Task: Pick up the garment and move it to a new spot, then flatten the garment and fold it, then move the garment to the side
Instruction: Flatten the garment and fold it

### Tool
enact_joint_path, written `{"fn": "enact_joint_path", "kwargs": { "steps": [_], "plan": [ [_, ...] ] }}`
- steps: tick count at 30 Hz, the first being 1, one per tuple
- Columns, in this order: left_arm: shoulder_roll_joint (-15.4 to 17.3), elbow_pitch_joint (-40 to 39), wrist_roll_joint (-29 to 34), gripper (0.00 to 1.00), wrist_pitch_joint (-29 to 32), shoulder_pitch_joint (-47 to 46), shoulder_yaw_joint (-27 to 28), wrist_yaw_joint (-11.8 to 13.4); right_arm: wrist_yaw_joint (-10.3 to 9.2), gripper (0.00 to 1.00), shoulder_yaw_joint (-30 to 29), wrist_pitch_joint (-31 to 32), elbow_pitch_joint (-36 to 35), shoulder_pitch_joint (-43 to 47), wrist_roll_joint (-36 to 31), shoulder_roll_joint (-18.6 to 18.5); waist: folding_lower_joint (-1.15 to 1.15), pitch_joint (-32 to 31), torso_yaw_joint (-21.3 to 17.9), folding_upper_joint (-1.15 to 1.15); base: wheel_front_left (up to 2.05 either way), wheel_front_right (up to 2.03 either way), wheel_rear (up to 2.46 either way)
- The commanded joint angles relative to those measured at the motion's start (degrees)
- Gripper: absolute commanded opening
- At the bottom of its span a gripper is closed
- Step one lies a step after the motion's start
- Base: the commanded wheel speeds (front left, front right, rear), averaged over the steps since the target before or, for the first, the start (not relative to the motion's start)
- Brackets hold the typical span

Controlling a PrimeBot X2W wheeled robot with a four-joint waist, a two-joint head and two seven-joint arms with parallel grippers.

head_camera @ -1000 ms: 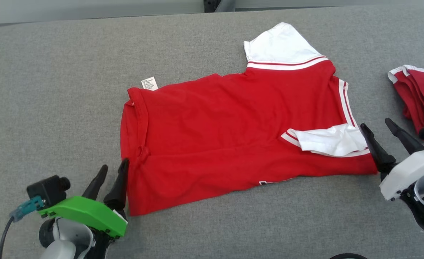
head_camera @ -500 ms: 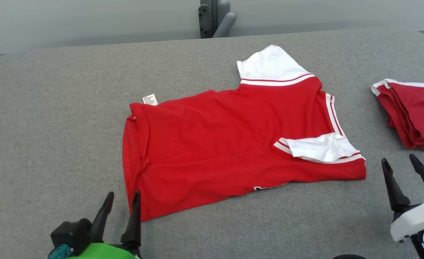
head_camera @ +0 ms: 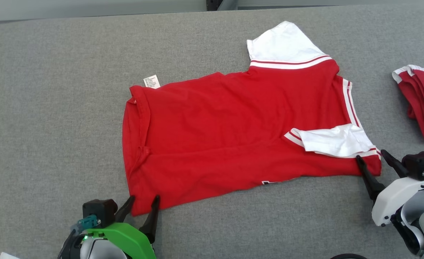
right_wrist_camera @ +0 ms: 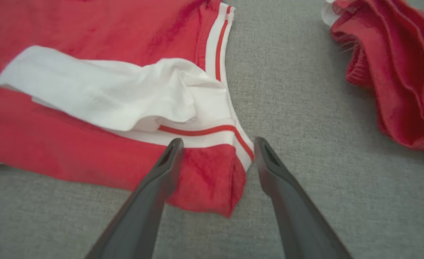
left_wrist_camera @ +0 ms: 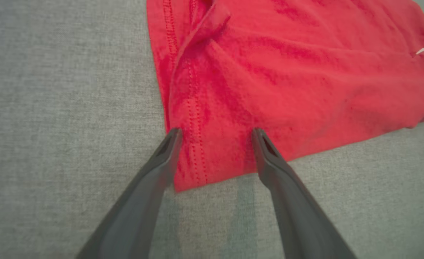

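The garment (head_camera: 233,133) lies mid-frame on the counter (head_camera: 53,108); expect light, soft, limp cloth. Both spread, the left jaws and right jaws straddle its lower-left and lower-right corners: pinch there

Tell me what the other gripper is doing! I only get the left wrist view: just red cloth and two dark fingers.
Observer: The right gripper is open, and the near right corner of the red shirt lies between its fingers.
Operator: Is the shirt all red?
Observer: No. One white sleeve is folded over onto the red by that corner. The other white sleeve sticks out at the far edge.
Operator: Is it the only shirt there?
Observer: No. A second red garment lies bunched on the grey surface further right, apart from this one.
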Motion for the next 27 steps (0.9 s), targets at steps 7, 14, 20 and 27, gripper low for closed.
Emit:
{"fn": "enact_joint_path", "kwargs": {
  "steps": [7,14,20,27],
  "plan": [
    [-0.99,2.1,-1.43,1.0,2.0,-2.47,-0.74,-1.17,-0.03,1.0,3.71,1.92,4.29,-2.96,2.96,-1.18,0.0,1.95,1.4,0.0,0.0,0.0,0.0],
    [-2.61,4.19,-2.93,0.0,2.86,-4.79,-1.68,-4.12,-0.03,0.34,6.8,3.48,5.94,-4.51,6.63,-2.09,0.0,2.12,1.59,0.0,0.0,0.0,0.0],
    [-2.79,5.73,-5.49,0.0,4.41,-5.04,-1.64,-6.24,-0.08,0.0,8.79,4.69,5.73,-4.46,10.51,-3.56,0.0,1.08,0.86,0.0,0.0,0.0,0.0],
    [2.18,0.85,-10.18,0.0,8.15,-3.33,1.93,-7.28,-0.07,0.0,8.77,7.58,1.1,-2.08,17.69,-7.01,0.0,-1.42,-0.17,0.0,0.0,0.0,0.0]
  ]
}}
